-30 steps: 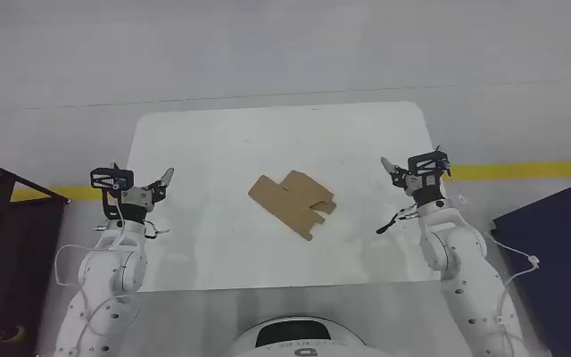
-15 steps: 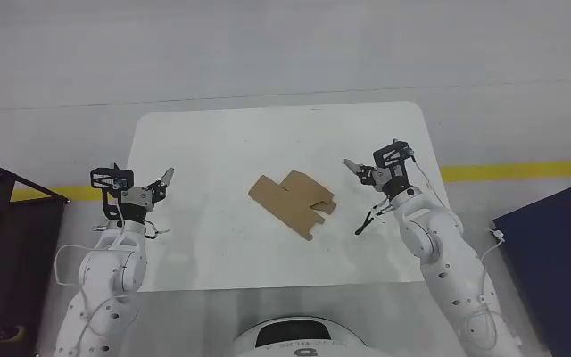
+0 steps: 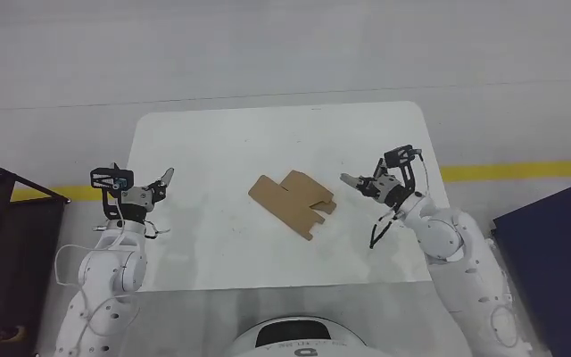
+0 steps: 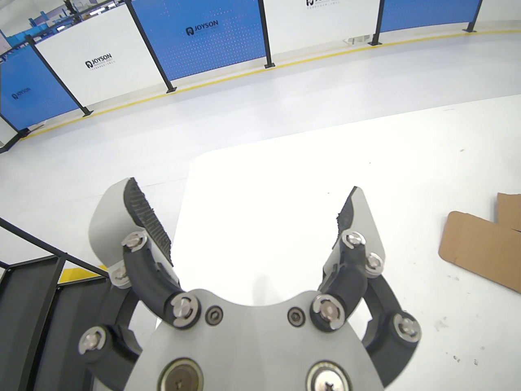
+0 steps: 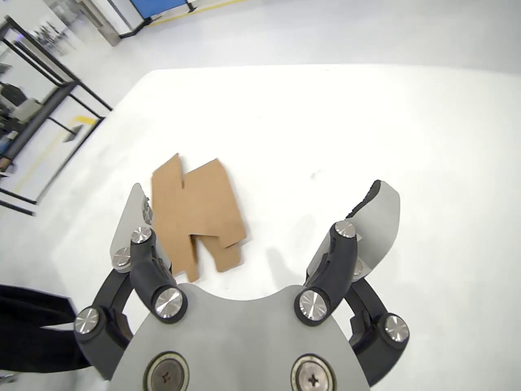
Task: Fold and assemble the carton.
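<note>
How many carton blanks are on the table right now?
1. The carton lies flat near the middle of the table, close to the open right gripper. A second sheet stacked under it can't be ruled out.

Item: carton (image 3: 293, 202), flat brown board; one was counted. Item: counter (image 3: 223, 152), white; one was recorded. Item: grippers; two were noted, the left gripper (image 4: 242, 189) and the right gripper (image 5: 258, 187), with two jaws counted on each, four in all. Item: yellow floor lines (image 3: 508, 168); at least two were seen.
</note>
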`<act>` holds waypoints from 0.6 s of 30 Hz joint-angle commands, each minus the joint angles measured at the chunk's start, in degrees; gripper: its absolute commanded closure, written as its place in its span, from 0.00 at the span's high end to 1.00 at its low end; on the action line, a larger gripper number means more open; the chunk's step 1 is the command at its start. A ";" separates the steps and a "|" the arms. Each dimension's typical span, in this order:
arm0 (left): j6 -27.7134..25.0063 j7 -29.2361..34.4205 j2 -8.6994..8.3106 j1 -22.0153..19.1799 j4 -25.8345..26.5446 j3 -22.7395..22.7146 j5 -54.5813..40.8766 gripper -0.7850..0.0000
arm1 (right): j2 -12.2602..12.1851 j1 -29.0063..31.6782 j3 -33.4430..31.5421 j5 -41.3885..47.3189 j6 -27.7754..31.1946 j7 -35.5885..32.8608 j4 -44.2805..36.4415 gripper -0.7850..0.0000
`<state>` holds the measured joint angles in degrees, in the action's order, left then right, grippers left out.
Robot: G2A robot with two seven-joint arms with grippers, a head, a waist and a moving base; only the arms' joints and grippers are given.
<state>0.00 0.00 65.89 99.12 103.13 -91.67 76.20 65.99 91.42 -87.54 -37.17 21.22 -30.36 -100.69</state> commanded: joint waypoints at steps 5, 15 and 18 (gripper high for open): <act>0.00 0.00 0.00 0.00 0.00 0.00 0.00 1.00 | -0.38 -1.00 1.99 -0.75 -1.04 -6.84 -0.09 0.62; 0.00 0.00 0.00 0.00 0.00 0.00 0.00 1.00 | -0.19 -6.61 8.50 -3.12 -0.06 -9.93 6.60 0.54; 0.00 0.00 0.00 0.00 0.00 0.00 0.00 1.00 | -0.13 -7.95 9.16 -2.30 -0.58 -10.01 9.14 0.52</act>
<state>0.00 0.00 65.89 99.12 103.13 -91.67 76.20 65.84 83.84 -78.47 -39.99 20.77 -40.31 -92.31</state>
